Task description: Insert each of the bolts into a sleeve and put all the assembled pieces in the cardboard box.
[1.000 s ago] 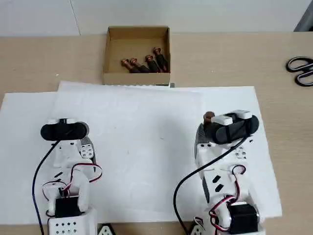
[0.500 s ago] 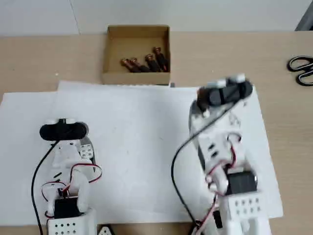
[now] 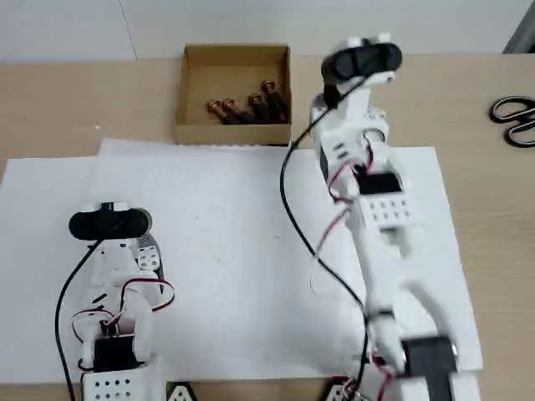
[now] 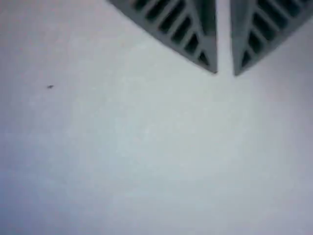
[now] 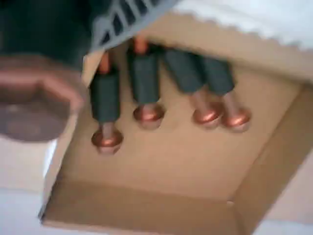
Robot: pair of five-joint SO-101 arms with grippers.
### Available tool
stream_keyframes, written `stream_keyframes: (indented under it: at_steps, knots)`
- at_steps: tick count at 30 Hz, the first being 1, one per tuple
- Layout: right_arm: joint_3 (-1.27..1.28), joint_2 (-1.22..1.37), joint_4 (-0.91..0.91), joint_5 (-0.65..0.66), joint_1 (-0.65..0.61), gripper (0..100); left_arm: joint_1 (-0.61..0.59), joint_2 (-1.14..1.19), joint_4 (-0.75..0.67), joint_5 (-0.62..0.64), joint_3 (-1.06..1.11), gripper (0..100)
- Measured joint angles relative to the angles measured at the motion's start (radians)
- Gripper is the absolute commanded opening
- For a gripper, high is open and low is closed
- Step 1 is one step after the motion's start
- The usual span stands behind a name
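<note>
The right end effector (image 5: 85, 46) hangs just beside the right wall of the cardboard box (image 3: 234, 134), at about rim height. It pinches one assembled piece, whose copper bolt head (image 5: 36, 98) looms large in the right wrist view with a dark mass behind it, most likely its sleeve. The box opening lies just beyond and below that head, so the coming move probably turns on carrying the piece sideways over the right wall before letting go.

Four assembled pieces (image 3: 249, 107) lie inside, side by side in a slanted row. They sit toward the box's front right, their long axes running from the front wall toward the back and their copper heads at the far ends. The bare floor by the back and left walls looks like the safer place to drop the piece.

The left end effector (image 4: 224, 68) is well away from the box, low over the white paper (image 3: 251, 234) on the counter (image 3: 84, 92). Its fingers are pressed nearly together, with only a thin slit between them and nothing held. The right arm is plainly the nearer one.

In the high view the wrist housing covers the grip itself. The held piece's long axis is hard to make out, and how far it overlaps the rim cannot be told.
</note>
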Motion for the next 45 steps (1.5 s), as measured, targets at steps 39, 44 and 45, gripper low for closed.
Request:
stream_keyframes:
  at_steps: [39,44,45]
  knots:
    - [-0.503,0.572,0.017,-0.08,-0.135,30.7,0.0,0.0,0.0,-0.002,0.0,1]
    - [-0.503,0.502,0.112,-0.08,-0.129,30.7,0.0,0.0,0.0,-0.002,0.0,1]
    - [-0.503,0.468,0.149,-0.08,-0.126,30.7,0.0,0.0,0.0,-0.002,0.0,1]
